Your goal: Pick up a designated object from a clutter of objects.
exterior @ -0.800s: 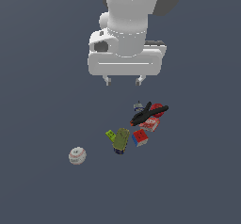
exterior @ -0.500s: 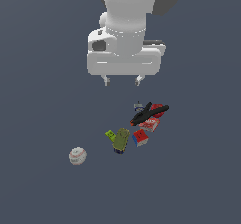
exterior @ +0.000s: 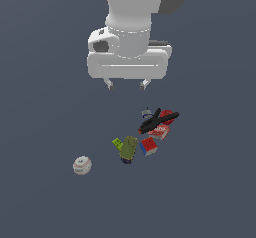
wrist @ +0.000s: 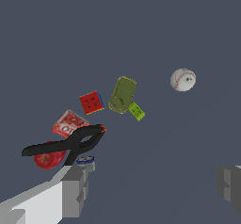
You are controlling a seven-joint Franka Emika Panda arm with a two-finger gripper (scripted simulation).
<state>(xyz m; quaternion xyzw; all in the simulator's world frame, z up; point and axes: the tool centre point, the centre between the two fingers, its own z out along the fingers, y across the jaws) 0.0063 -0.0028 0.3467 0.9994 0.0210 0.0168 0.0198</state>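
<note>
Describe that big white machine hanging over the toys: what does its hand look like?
The arm is smooth, rounded white casing with a grey section near the top. Its hand is a wide white block with a dark round patch on one side. The gripper has two short grey fingers. No cables or markings show.

Below me I count one apple (exterior: 167, 116), half hidden under one black clamp (exterior: 156, 121). One flat red box (exterior: 159, 131) lies beside them, and one coloured cube (exterior: 148, 146). There is one olive-topped can (exterior: 129, 148) with one small green block (exterior: 117, 144) touching it. One baseball (exterior: 82, 165) sits well apart from the rest. One small round item with a blue rim (wrist: 85, 162) lies by the clamp; I cannot tell what it is. That makes eight things in all.
</note>
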